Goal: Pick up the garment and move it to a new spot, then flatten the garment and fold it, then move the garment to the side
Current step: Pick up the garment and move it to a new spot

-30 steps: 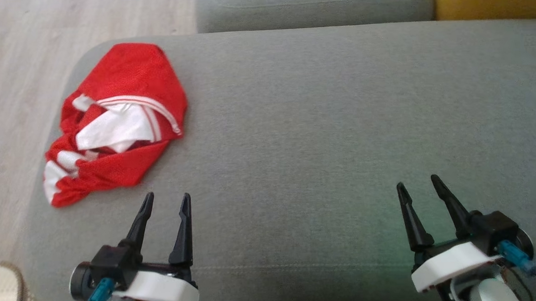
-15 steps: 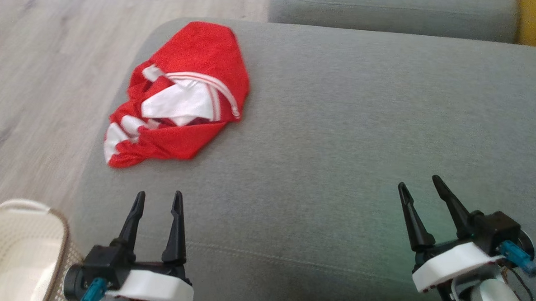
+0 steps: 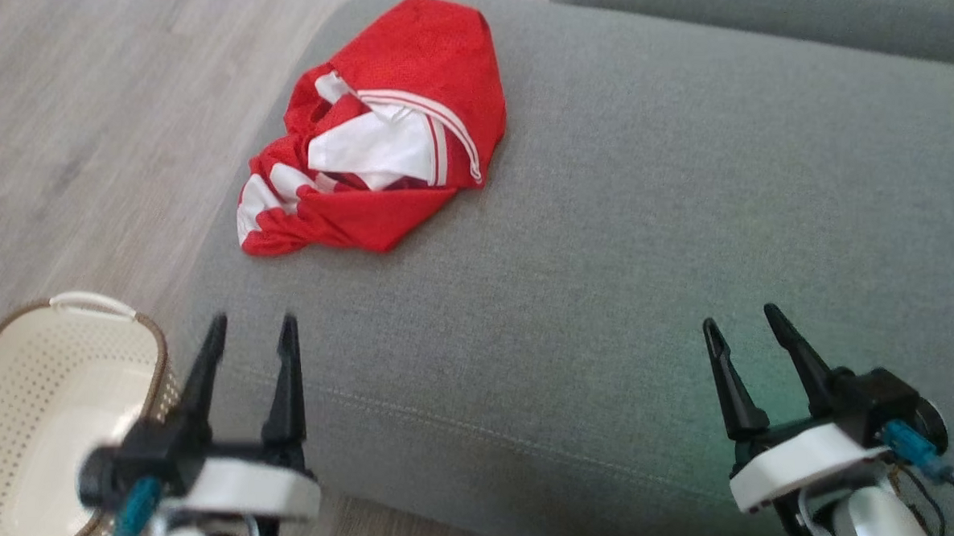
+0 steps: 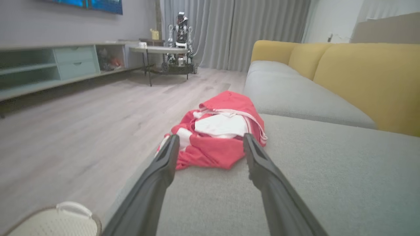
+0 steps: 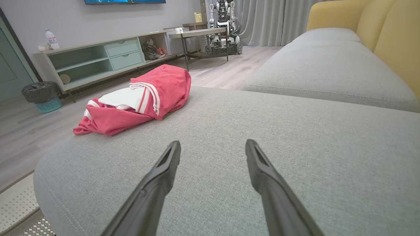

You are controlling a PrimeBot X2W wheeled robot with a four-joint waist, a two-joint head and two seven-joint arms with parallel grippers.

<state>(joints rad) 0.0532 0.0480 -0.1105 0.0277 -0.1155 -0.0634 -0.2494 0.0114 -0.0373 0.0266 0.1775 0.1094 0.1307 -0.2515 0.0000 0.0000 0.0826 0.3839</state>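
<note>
Head camera swung left: garment (image 3: 375, 135) now at 1 o'clock of left claw (image 3: 254, 318), crumpled on cushion (image 3: 645, 252). Left claw and right claw (image 3: 740, 315) wide open, empty. Pickup looks next.

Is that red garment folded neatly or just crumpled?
Crumpled: the red garment lies in an uneven heap on the grey cushion, white panels bunched inside.

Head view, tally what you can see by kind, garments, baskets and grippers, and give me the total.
red garment: 1
basket: 1
grippers: 2 (left gripper, right gripper, both open)
Total: 4
</note>
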